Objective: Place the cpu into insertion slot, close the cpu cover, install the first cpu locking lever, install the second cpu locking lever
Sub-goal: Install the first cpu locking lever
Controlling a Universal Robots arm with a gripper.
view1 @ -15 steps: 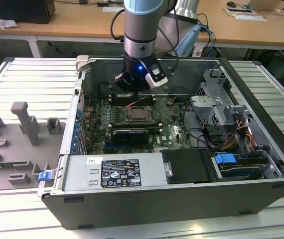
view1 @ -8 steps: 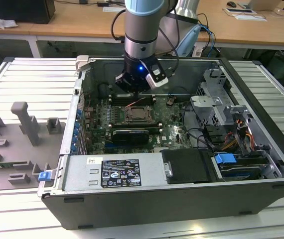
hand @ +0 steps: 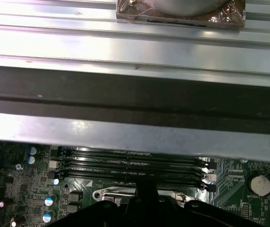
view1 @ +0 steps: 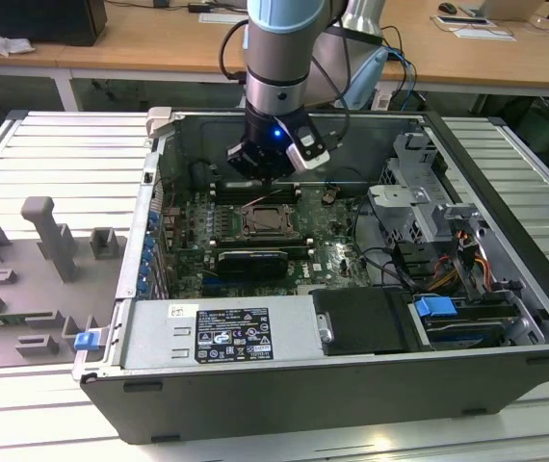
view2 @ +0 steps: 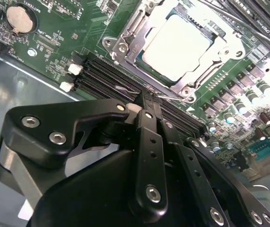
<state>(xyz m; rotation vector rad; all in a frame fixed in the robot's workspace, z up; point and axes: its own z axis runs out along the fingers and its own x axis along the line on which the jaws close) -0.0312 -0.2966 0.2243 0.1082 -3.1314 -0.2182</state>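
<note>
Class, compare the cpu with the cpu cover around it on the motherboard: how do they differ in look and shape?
The cpu is a solid pale plate with a smooth, plain top; the cpu cover is a silver frame with a large square cut-out. The cpu sits inside that opening, while the cpu cover runs round it and carries screws at its corners. Both lie flat on the socket and look metallic.

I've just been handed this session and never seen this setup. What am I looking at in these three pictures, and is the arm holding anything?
The exterior view shows an open computer case lying on its side, with one robot arm reaching down into it. Its gripper hangs just above the insertion slot on the green motherboard. The other two pictures come from cameras riding on the arm. In the second wrist view, the black gripper has its fingers together with nothing between them, and the cpu already sits in the socket, with the silver cpu cover framing it. The first wrist view shows the memory slots.
</note>
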